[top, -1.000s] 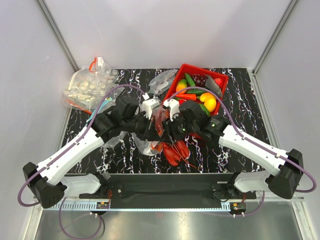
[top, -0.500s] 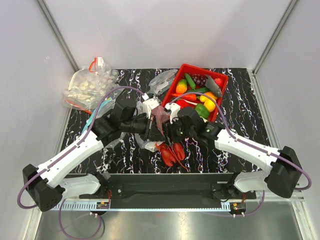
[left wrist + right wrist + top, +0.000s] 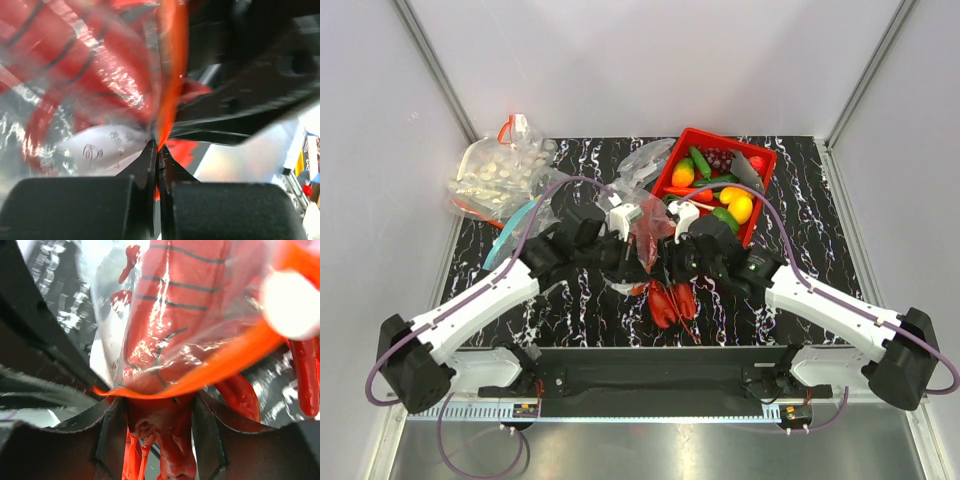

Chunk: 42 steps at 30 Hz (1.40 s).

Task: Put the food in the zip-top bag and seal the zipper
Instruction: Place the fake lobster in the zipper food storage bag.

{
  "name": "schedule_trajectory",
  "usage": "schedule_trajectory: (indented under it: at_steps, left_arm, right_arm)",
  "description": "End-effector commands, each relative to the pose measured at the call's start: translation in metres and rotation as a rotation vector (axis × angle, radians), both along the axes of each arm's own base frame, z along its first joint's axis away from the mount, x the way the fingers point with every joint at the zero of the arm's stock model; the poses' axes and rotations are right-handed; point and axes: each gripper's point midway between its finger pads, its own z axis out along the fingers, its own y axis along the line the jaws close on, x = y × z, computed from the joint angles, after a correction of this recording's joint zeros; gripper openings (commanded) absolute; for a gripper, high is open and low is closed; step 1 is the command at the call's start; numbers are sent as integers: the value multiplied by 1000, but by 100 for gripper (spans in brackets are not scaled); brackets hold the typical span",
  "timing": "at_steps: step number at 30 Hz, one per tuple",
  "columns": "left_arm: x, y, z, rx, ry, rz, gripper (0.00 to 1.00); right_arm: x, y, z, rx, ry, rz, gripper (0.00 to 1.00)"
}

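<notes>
The clear zip-top bag [image 3: 645,232] hangs between my two grippers above the table's middle. My left gripper [image 3: 159,149] [image 3: 631,250] is shut on the bag's red-orange zipper [image 3: 169,75] at the mouth edge. My right gripper [image 3: 159,427] [image 3: 666,262] is shut on a red toy lobster [image 3: 165,440]. The lobster's striped tail part lies inside the bag, and the zipper [image 3: 225,365] crosses over it. In the top view the lobster's claws stick out below the bag. More food [image 3: 730,205] lies in the red tray.
The red tray [image 3: 761,163] stands at the back right, close behind my right arm. A bag packed with pale round pieces [image 3: 500,175] lies at the back left. Another clear bag [image 3: 645,160] lies behind the grippers, and a teal strip [image 3: 510,235] shows beside my left arm.
Both grippers have shifted a little downward with the bag and lobster. The bag still hangs between them. Neither grip has changed.
</notes>
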Motion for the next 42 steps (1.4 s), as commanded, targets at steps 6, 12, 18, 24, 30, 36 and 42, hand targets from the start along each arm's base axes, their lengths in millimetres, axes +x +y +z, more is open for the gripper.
schedule_trajectory:
  at_steps: [6, 12, 18, 24, 30, 36, 42]
  left_arm:
    - [23, -21, -12, -43, -13, 49, 0]
    - [15, -32, -12, -54, -12, 22, 0]
    - [7, -46, 19, -115, -59, -3, 0]
    - [18, -41, -1, -42, -43, 57, 0]
    - [33, -46, -43, 46, -4, 99, 0]
    - [43, -44, -75, 152, 8, 115, 0]
    - [41, -23, -104, 258, -3, 157, 0]
  right_arm:
    - [10, -19, -9, -37, -4, -124, 26]
    - [11, -35, -15, -13, -32, -196, 18]
    - [0, -20, -35, -53, 59, -91, 35]
    - [5, -19, -14, -1, 26, -123, 79]
    - [8, -37, -23, -89, 64, -208, 85]
    - [-8, -54, -34, -92, 116, -246, 84]
    - [-41, -66, -63, -38, 268, -273, 86]
